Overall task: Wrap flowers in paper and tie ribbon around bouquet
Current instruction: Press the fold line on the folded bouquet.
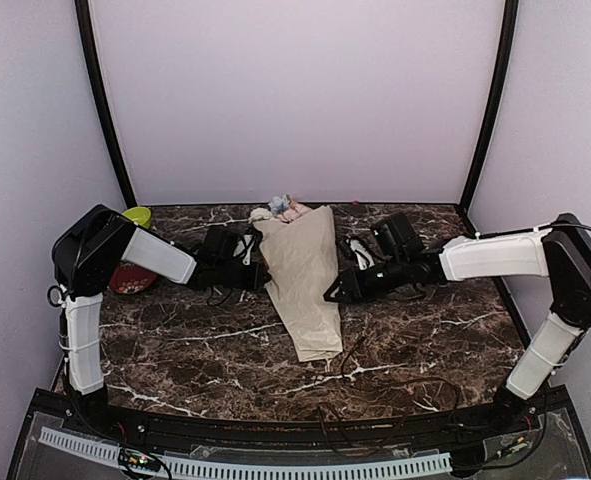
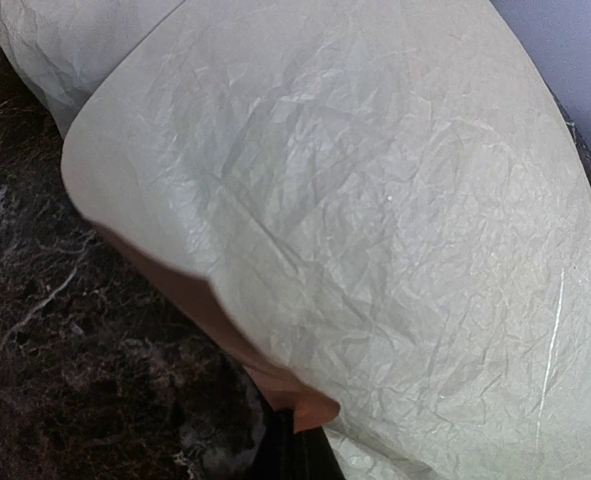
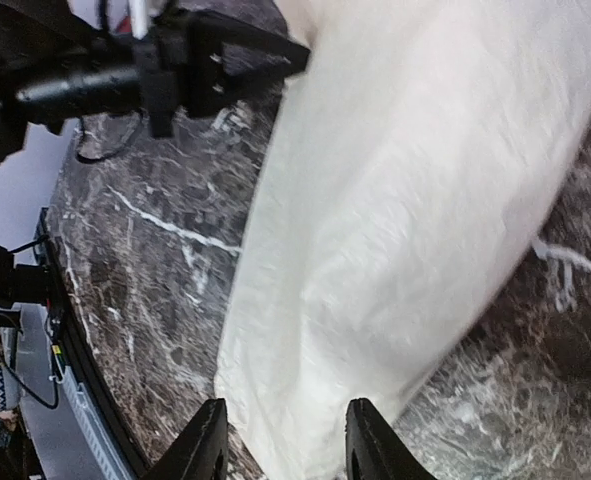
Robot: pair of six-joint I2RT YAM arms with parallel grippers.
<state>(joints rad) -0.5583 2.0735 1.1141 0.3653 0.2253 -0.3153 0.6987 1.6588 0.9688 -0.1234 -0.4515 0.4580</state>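
We see the bouquet [image 1: 303, 270] lying on the marble tabletop [image 1: 195, 340], its long axis running from the flowers [image 1: 283, 208] at 12 o'clock down to the narrow tail near 5 o'clock. The left gripper [image 1: 253, 258] sits at the cone's 9 o'clock edge. Its jaws are clenched, and in its wrist view they seem to pinch a lifted fold of the paper [image 2: 355, 220] whose peach underside shows. The right gripper [image 1: 333, 293] meets the 3 o'clock edge lower down. Its fingertips [image 3: 210, 440] stand partly apart, the beige wrap running between them, not squeezed. A thin dark strand [image 1: 350, 355], which we take for the ribbon, lies toward 5 o'clock, nearer the right arm.
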